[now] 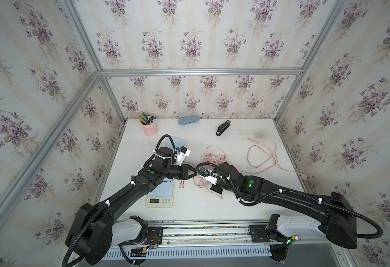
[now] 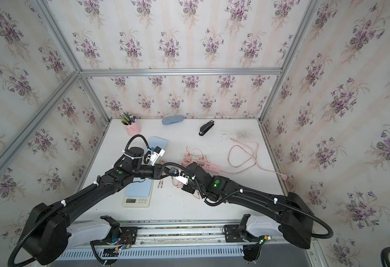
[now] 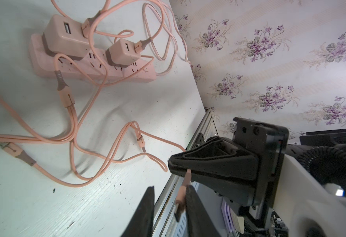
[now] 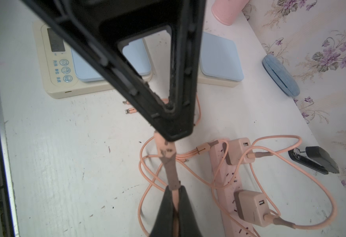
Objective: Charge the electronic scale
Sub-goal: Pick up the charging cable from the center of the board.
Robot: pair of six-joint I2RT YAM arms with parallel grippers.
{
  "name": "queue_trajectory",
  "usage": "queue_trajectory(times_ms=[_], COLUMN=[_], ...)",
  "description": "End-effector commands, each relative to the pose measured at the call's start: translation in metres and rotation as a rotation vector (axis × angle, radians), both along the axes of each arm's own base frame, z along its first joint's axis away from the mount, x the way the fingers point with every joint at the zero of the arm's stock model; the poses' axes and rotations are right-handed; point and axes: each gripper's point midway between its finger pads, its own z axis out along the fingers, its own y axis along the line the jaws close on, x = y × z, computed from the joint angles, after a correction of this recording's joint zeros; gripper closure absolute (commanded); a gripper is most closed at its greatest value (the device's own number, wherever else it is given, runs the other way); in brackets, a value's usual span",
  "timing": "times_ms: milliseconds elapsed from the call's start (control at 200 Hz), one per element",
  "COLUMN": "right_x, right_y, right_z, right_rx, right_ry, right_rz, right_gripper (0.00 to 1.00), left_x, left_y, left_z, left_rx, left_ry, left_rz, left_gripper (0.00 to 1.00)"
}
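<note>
Right claw (image 4: pixel 173 191) clamped on pink charging cable (image 4: pixel 170 170); left claw (image 3: pixel 169 187) slightly parted, straddling cable plug (image 3: pixel 180 202) (gap visible one side).

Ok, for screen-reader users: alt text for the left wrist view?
The right fingers pinch a pink cable whose plug sits between the left fingers, not yet clamped. Behind, a pink power strip with two chargers lies on the table.

Cream electronic scale (image 1: pixel 159 200) with its pale blue platform lies flat at eight o'clock on the table (image 1: pixel 235 208), display end toward six. The pink charging cable (image 4: pixel 171 172) tangles at the scale's three o'clock. One plug is raised, two lie loose beside the scale.
</note>
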Motion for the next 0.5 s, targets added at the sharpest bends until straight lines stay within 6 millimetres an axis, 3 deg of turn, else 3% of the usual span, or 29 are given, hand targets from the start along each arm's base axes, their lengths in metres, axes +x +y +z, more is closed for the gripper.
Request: queue_trajectory(times_ms=[0, 210, 420, 495], right_x=[0.004, 0.015, 0.017, 0.016], right_y=[0.003, 0.002, 0.003, 0.003], right_z=[0.005, 0.005, 0.001, 0.003], right_rx=[0.022, 0.03, 0.029, 0.048], right_ry=[-0.009, -0.024, -0.013, -0.017], right_rz=[-0.025, -0.088, -0.106, -0.108], right_gripper=[1.0, 1.0, 1.0, 0.89], left_x=[0.003, 0.002, 0.003, 0.004], left_y=[-0.007, -0.009, -0.01, -0.008], left_z=[0.012, 0.004, 0.004, 0.005], left_rx=[-0.059, -0.056, -0.054, -0.043], left_ry=[-0.012, 0.024, 0.028, 0.024], left_rz=[-0.014, -0.028, -0.036, -0.031], left_gripper=[0.8, 0.83, 0.99, 1.0])
